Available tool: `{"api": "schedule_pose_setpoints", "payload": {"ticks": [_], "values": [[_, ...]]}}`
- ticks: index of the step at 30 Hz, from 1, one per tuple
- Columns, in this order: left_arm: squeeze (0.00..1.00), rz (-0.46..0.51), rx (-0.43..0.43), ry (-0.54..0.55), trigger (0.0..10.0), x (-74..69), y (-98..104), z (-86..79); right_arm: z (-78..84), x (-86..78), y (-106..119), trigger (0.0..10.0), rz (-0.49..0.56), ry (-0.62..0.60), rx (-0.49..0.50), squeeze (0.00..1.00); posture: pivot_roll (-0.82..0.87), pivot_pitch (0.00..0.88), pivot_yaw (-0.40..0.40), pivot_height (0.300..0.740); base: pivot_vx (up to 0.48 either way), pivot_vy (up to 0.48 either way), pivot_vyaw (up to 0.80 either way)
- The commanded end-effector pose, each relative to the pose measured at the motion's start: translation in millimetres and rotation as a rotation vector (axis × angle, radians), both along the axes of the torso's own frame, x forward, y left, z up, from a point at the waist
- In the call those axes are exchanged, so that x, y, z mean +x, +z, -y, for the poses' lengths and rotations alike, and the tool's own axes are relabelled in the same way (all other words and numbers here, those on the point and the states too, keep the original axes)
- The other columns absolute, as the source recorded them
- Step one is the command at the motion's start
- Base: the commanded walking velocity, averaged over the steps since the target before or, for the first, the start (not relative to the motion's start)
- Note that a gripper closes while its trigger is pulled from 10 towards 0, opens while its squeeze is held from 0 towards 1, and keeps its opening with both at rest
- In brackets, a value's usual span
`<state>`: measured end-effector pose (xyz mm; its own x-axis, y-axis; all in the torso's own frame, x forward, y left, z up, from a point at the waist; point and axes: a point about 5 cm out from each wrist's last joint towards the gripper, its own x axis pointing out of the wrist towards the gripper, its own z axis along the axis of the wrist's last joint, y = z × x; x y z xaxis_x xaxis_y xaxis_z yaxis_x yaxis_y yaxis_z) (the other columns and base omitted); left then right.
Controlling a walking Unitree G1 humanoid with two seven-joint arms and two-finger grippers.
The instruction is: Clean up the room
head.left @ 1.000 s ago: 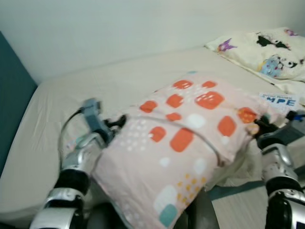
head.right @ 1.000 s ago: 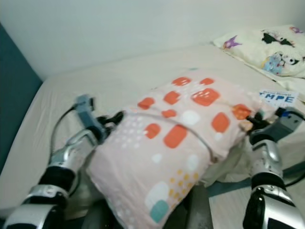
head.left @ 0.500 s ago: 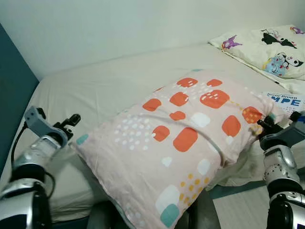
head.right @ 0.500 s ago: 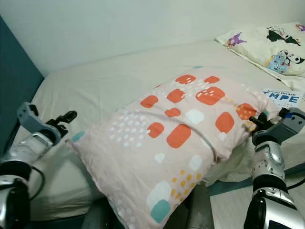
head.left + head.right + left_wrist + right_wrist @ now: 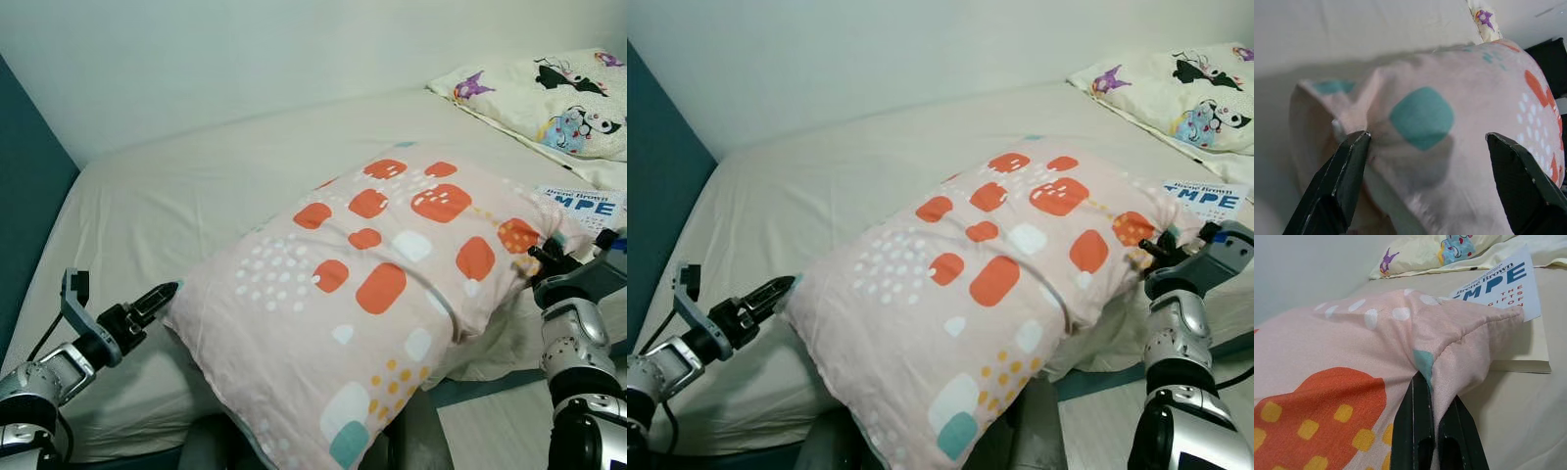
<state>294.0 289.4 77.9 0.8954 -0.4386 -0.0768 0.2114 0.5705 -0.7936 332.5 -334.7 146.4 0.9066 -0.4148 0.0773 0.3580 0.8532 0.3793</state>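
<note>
A pink pillow (image 5: pixel 382 284) with orange, white and teal patches lies on the beige bed (image 5: pixel 196 196), its near end hanging over the bed's front edge. My left gripper (image 5: pixel 165 293) is low at the pillow's left corner and open. In the left wrist view its two fingers (image 5: pixel 1337 186) stand wide apart on either side of that corner (image 5: pixel 1420 117), not closed on it. My right gripper (image 5: pixel 542 260) is at the pillow's right corner, shut on the fabric (image 5: pixel 1449 347), pinched between the fingers (image 5: pixel 1418 431).
A book (image 5: pixel 586 204) with blue letters lies on the bed just beyond the right gripper. A cream cartoon-print pillow (image 5: pixel 558 98) sits at the far right. A teal panel (image 5: pixel 29 196) bounds the bed on the left. Wooden floor (image 5: pixel 490 421) shows at the front right.
My left gripper came off the pillow's left side, swung out to the left, then dropped lower and pointed back at the corner. The pillow sank flatter onto the bed. The right gripper kept its hold.
</note>
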Motion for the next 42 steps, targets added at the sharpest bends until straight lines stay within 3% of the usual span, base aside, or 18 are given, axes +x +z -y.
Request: {"api": "schedule_pose_setpoints", "payload": {"ticks": [1,5,10,13,15,18,20,22,23,25,28,37,40,41,42], "values": [[0.00,-0.044,-0.008,0.028,10.0,-11.5,-7,-12.2,11.7,-5.8,9,0.0,0.045,-0.060,-0.016,0.00,-0.13,0.158,0.058,0.550,0.000,0.000,0.00],[0.00,-0.067,-0.009,0.012,10.0,-16.1,-16,-6.7,11.5,-5.2,9,0.0,0.047,-0.058,-0.016,0.00,-0.13,0.157,0.058,0.550,0.000,0.000,0.00],[0.00,-0.141,0.023,0.136,10.0,-15.9,-34,-0.2,9.9,-3.6,11,0.0,0.054,-0.052,-0.014,0.00,-0.13,0.152,0.059,0.550,0.000,0.000,0.00],[0.00,-0.155,-0.042,0.141,10.0,-15.2,-41,12.1,9.4,-3.3,11,0.0,0.054,-0.050,-0.015,0.00,-0.13,0.149,0.060,0.550,0.000,0.000,0.00],[0.00,-0.112,-0.151,0.054,10.0,-14.4,-42,32.7,10.0,-3.5,11,0.0,0.054,-0.049,-0.015,0.00,-0.13,0.141,0.060,0.550,0.000,0.000,0.00],[0.00,-0.072,-0.246,-0.028,10.0,-14.1,-41,52.4,11.2,-3.9,12,0.0,0.056,-0.051,-0.016,0.00,-0.13,0.137,0.060,0.550,0.000,0.000,0.00],[0.00,-0.064,-0.265,-0.049,10.0,-14.1,-41,57.2,11.4,-3.9,12,0.0,0.056,-0.051,-0.016,0.00,-0.13,0.137,0.060,0.550,0.000,0.000,0.00],[0.00,-0.016,-0.355,-0.110,10.0,-13.7,-38,76.1,11.1,-3.5,12,0.0,0.055,-0.050,-0.017,0.00,-0.13,0.132,0.058,0.550,0.000,0.000,0.00],[0.00,-0.016,-0.355,-0.110,10.0,-13.7,-38,76.1,11.1,-3.5,12,0.0,0.055,-0.050,-0.017,0.00,-0.13,0.132,0.058,0.550,0.000,0.000,0.00],[0.00,0.039,-0.438,-0.149,10.0,-12.9,-32,89.7,10.4,-2.8,13,0.0,0.055,-0.046,-0.018,0.00,-0.14,0.128,0.057,0.550,0.000,0.000,0.00],[0.00,0.119,-0.525,-0.167,10.0,-11.7,-21,95.0,9.6,-2.0,13,0.0,0.052,-0.040,-0.019,0.00,-0.14,0.122,0.054,0.550,0.000,0.000,0.00],[0.00,0.143,-0.529,-0.177,10.0,-12.1,-16,92.1,9.9,-1.9,13,0.0,0.051,-0.038,-0.019,0.00,-0.14,0.120,0.053,0.550,0.000,0.000,0.00],[0.00,0.150,-0.507,-0.198,10.0,-6.4,-12,109.4,10.2,-1.8,13,0.0,0.053,-0.042,-0.016,0.00,-0.14,0.121,0.054,0.550,0.000,0.000,0.00],[0.00,0.149,-0.504,-0.198,0.0,-6.2,-11,112.6,10.3,-1.8,13,0.0,0.054,-0.042,-0.015,0.00,-0.14,0.121,0.054,0.550,0.000,0.000,0.00],[0.00,0.154,-0.514,-0.220,0.0,-6.5,-9,118.8,10.2,-1.8,13,0.0,0.053,-0.042,-0.015,0.00,-0.14,0.120,0.053,0.550,0.000,0.000,0.00]]}}
